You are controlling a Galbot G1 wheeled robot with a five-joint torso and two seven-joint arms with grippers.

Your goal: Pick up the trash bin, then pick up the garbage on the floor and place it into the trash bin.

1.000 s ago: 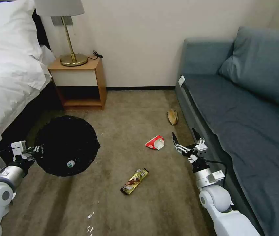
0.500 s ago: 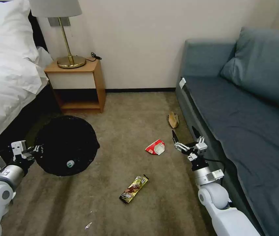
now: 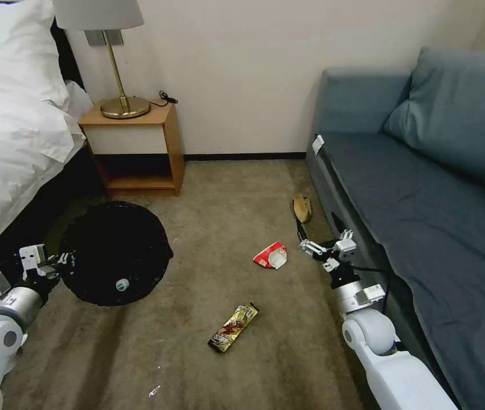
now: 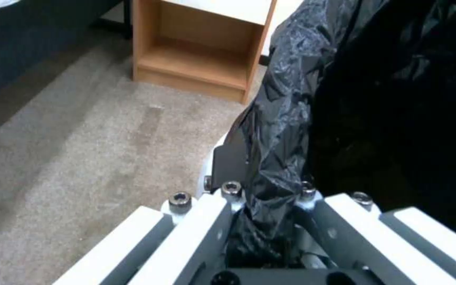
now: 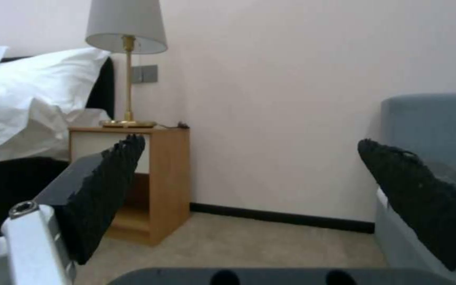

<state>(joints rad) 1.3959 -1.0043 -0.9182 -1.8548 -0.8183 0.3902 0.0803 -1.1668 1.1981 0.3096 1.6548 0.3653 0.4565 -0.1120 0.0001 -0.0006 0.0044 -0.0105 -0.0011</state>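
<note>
Item one, the round trash bin lined with a crinkled black plastic bag (image 3: 114, 253): you have it on the left, held clear of the beige carpet (image 3: 214, 376) near the wooden nightstand (image 3: 134, 148), with the left gripper (image 3: 60, 263) clamped on the bagged rim; the left wrist view shows the black film pinched between its white fingers (image 4: 207, 225). A small round green-and-white object (image 3: 122, 285) lies inside the bin; what it is cannot be told. Item two, the right gripper (image 3: 317, 232): jaws spread wide, holding nothing, close against the grey-blue sofa (image 3: 424, 216). Since half a second ago it has reached slightly farther out, toward the brown banana peel (image 3: 301, 208) lying beside the sofa base, while the bin has kept its place. Item three, garbage on the floor: the red-and-white paper packet (image 3: 270, 254) just left of the right gripper, and the shiny yellow-brown snack wrapper (image 3: 233, 327) nearer to you, mid-carpet. Judgement: your bin pickup looks done; the collecting is underway, with three pieces remaining on the carpet.
</note>
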